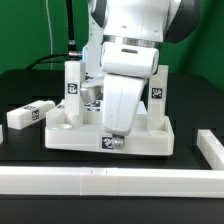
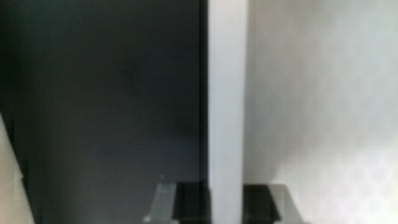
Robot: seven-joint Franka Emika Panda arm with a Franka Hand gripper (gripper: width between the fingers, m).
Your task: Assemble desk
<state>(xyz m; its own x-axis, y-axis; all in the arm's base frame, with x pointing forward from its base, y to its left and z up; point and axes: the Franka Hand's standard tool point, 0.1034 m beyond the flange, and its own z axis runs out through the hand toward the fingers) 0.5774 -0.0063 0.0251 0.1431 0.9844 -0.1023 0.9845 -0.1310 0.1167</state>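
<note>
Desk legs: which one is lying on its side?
The leg at the exterior view's left, flat on the black table; two others stand upright on the tabletop.

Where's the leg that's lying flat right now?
In the exterior view, the loose leg lies flat on the dark table at the view's left, close beside the tabletop.
</note>
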